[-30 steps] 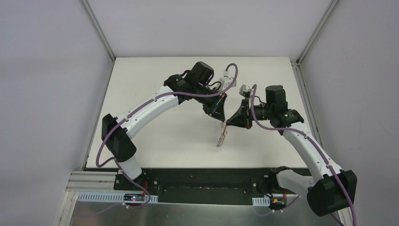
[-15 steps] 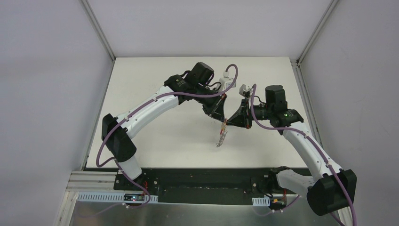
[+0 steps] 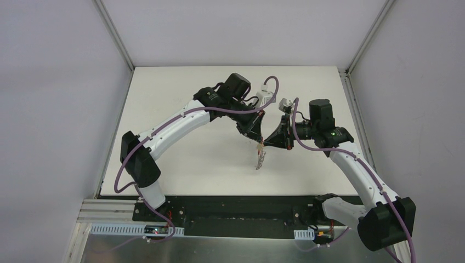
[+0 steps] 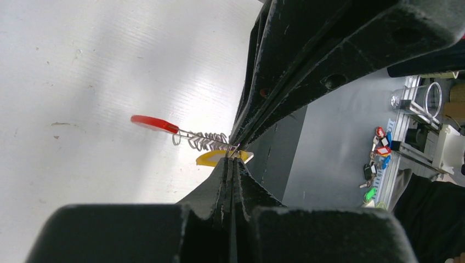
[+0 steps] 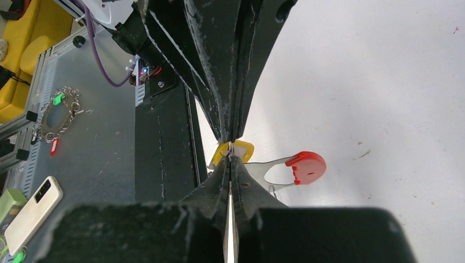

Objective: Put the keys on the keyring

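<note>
Meeting tip-to-tip, left hand [image 4: 231, 164], right hand [image 5: 230, 160] pinched shut at yellow plastic key [image 5: 242, 148]; red-tabbed keyring [image 5: 305, 167] dangling.

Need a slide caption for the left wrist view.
Both shut, left gripper and right gripper meet tip to tip at the key; the keyring trails beyond.

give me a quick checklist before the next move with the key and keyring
1. Left gripper shut: ok.
2. Right gripper shut: ok.
3. Tiny silver key with yellow-orange plastic head sits where both tips meet: ok.
4. Floppy keyring of red band and silvery chain dangles below the tips: ok.
5. Key threaded on keyring: cannot tell.
6. Which gripper grips the key: cannot tell.
</note>
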`<state>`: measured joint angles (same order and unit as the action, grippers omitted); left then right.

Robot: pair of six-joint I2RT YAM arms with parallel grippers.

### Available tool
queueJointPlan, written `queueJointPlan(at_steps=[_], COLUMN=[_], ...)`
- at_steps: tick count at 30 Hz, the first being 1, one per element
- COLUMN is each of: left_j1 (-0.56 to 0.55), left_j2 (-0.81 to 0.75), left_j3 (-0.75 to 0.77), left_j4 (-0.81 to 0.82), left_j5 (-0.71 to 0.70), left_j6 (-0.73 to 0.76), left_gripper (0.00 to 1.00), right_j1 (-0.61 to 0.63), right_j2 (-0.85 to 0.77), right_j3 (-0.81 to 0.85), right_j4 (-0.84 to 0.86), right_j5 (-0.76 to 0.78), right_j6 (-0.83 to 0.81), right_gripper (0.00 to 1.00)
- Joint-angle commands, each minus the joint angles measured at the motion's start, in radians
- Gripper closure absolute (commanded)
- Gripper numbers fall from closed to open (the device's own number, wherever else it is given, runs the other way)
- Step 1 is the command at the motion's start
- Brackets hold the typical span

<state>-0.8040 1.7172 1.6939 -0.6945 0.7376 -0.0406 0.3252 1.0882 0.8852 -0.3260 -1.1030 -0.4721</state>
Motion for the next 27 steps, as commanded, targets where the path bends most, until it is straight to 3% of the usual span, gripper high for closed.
queueJointPlan(at_steps=[1,27], left_j1=[-0.003,0.032], left_j2=[0.013,-0.020], left_j3=[0.043,-0.046], left_j4=[-0.001,0.019], left_j5=[-0.007,0.008], left_j6=[0.018,-0.002], left_gripper=[1.00,1.00], right_j1=[0.005,-0.010], right_j2=[-0.010,-0.031], right_j3=[0.011,0.013], right_j4=[0.033,0.051], right_j5=[-0.039,-0.031], right_j6=[0.000,0.014], right_gripper=[1.00,1.00])
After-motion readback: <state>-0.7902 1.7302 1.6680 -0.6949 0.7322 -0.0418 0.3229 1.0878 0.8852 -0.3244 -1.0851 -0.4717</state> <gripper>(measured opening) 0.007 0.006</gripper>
